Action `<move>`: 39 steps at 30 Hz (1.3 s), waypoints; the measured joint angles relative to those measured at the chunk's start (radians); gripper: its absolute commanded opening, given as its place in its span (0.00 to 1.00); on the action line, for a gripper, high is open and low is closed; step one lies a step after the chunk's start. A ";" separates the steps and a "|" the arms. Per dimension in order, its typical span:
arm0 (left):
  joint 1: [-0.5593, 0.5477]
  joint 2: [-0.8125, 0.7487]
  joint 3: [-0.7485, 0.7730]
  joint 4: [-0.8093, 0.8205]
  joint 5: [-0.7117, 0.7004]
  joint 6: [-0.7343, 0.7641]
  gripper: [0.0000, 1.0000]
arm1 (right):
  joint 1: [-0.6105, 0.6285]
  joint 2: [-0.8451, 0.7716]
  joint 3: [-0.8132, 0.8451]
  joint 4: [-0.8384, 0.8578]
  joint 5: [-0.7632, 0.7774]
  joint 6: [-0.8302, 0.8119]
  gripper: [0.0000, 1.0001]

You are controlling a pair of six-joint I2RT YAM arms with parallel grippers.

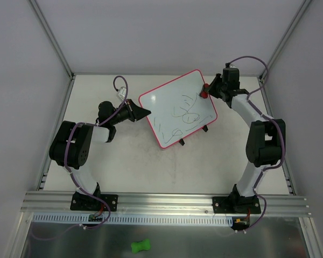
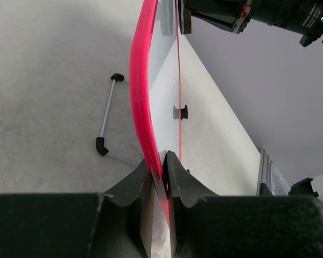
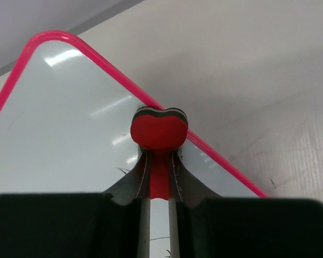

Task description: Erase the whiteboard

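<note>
Both clamped: L end effector (image 2: 162,162) on whiteboard (image 2: 139,86) rim, R (image 3: 159,161) on eraser (image 3: 159,129); top cam shows scribbles (image 1: 185,114).

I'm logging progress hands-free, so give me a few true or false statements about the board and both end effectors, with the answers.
1. The whiteboard is clean. False: dark scribbles show on it.
2. The left end effector is clamped on the board's pink frame. True.
3. The right end effector is empty. False: it holds a red eraser.
4. A green object lies nearer than the arm bases. True.
</note>
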 measured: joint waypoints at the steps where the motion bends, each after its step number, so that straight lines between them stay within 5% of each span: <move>1: 0.000 0.000 0.000 0.000 0.000 0.000 0.00 | 0.005 0.010 0.019 -0.004 -0.005 -0.007 0.00; 19: 0.000 -0.006 0.000 -0.018 -0.002 0.001 0.00 | 0.099 0.076 0.176 -0.082 0.010 -0.105 0.00; 39: -0.002 -0.013 0.000 -0.030 -0.003 0.002 0.00 | -0.008 0.027 -0.004 -0.036 0.019 -0.083 0.00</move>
